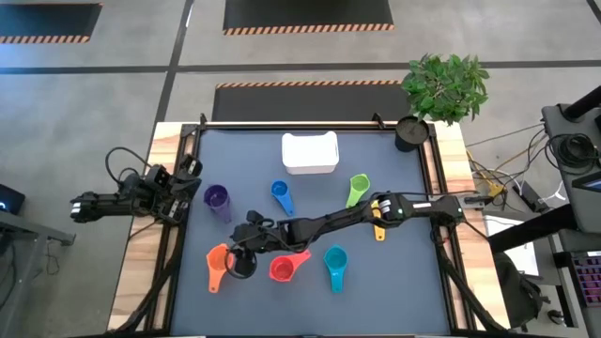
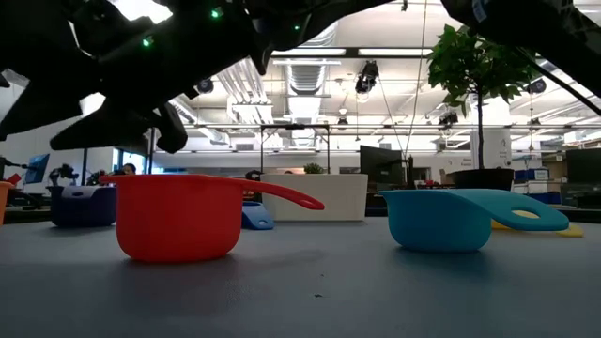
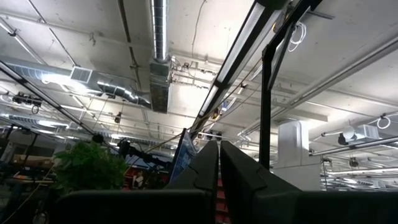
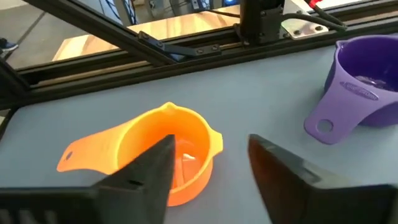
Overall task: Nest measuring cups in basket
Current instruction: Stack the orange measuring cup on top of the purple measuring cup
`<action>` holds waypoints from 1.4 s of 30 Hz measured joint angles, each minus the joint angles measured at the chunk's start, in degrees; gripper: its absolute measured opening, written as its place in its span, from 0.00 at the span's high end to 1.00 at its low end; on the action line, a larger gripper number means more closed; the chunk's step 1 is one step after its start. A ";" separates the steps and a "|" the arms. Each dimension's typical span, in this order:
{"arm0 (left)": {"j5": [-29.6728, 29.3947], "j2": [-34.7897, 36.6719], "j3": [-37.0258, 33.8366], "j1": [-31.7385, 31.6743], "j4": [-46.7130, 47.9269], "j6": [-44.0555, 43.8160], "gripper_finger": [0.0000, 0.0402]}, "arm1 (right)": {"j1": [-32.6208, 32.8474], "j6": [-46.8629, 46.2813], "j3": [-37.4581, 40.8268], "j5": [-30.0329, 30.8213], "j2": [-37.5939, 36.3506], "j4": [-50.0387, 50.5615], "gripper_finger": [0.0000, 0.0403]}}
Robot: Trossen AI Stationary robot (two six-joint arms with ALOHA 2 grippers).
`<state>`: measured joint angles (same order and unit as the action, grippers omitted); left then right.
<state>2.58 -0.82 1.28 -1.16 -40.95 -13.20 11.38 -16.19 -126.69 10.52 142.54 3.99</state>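
Note:
An orange measuring cup (image 4: 171, 152) stands upright on the grey table (image 1: 376, 282), near its front left. My right gripper (image 4: 211, 168) is open at it: one finger (image 4: 155, 165) shows in front of the bowl, the other (image 4: 277, 165) stands beside the cup. Purple (image 1: 217, 199), blue (image 1: 282, 195), green (image 1: 357, 190), red (image 1: 286, 268) and teal (image 1: 335, 266) cups stand loose on the table. A yellow cup (image 1: 378, 228) lies partly under my right arm. The white basket (image 1: 310, 153) sits at the far middle. My left gripper (image 3: 219, 162) is shut, parked at the table's left edge and pointing upward. My right gripper's one finger (image 4: 163, 149) overlaps the orange cup's bowl, on the side away from the handle (image 4: 81, 152), coming in slanting from the table's right. Whether that finger touches the rim cannot be told. The cup sits on the table with its bottom down.
A plant in a black round pot stands at the far right corner. A dark frame rail (image 4: 186, 46) runs along the table's left edge, close behind the orange and purple cups. Bare table lies between the basket and the cups.

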 joint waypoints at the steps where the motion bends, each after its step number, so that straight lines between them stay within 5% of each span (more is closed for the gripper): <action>1: 0.01 0.00 0.00 0.01 0.00 0.01 1.00 | 0.00 -0.31 0.00 0.00 0.16 -0.02 0.44; 10: -0.01 0.04 0.00 0.00 -0.03 0.00 1.00 | 0.00 -3.89 0.11 -0.13 4.35 -3.08 0.31; 42: -0.05 0.07 0.00 -0.01 -0.15 0.03 1.00 | 0.00 -3.53 -0.50 -3.48 6.06 -6.55 0.53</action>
<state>2.53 -0.75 1.28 -1.17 -41.10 -13.17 11.38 -19.72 -127.20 7.05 148.60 -2.56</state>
